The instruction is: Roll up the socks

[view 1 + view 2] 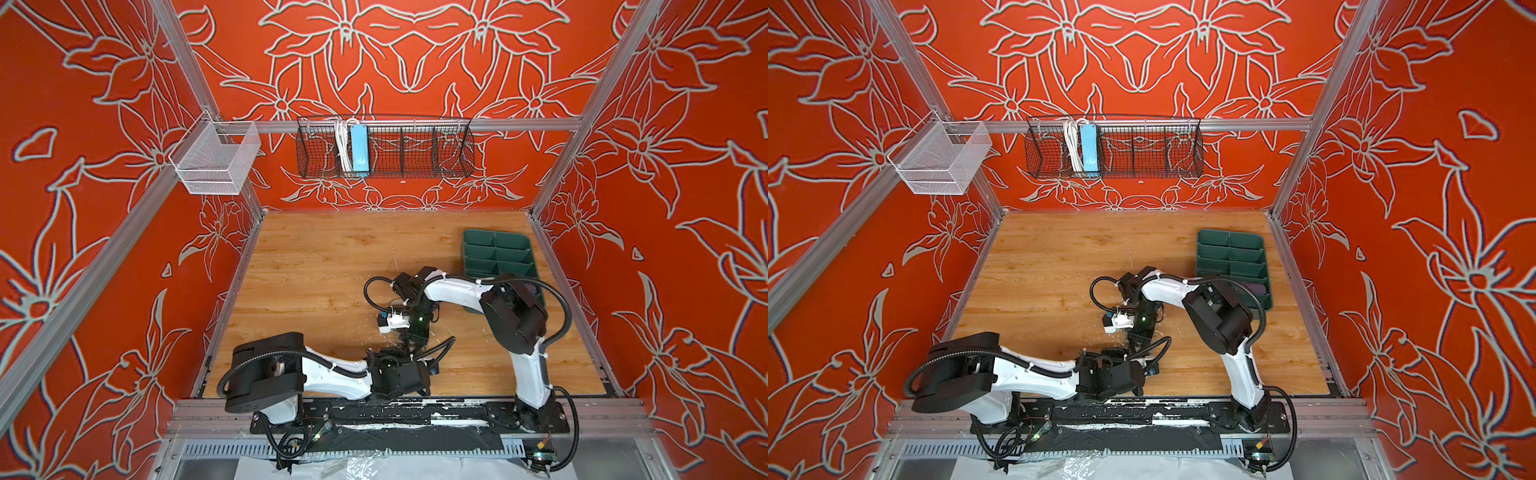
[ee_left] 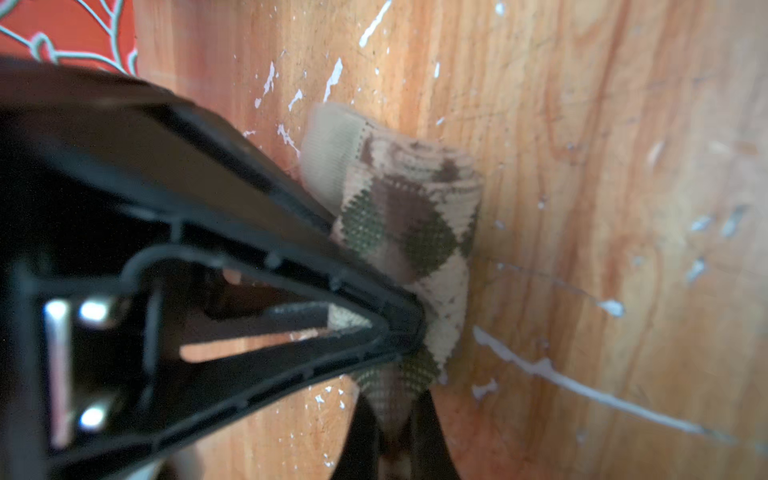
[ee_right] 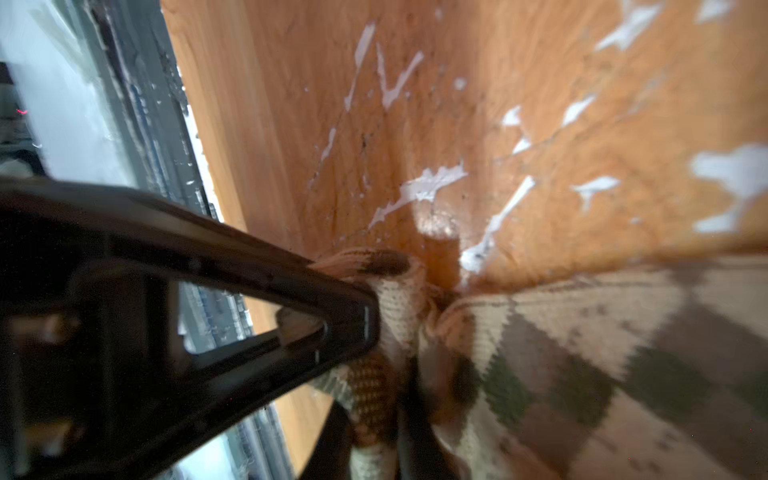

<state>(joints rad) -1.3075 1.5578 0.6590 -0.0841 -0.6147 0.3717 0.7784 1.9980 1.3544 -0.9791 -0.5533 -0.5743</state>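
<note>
The beige argyle sock lies as a thick roll on the wooden table, near the front middle. My left gripper is shut on one end of it, with fabric pinched between the two dark fingers. My right gripper is shut on bunched fabric of the same sock, close to the table's front edge. In both top views the two grippers are close together and hide the sock. The purple sock sits in a near compartment of the green tray.
The green divided tray stands at the back right of the table, partly behind the right arm. A black wire basket and a white mesh basket hang on the walls. The black front rail runs close to the right gripper.
</note>
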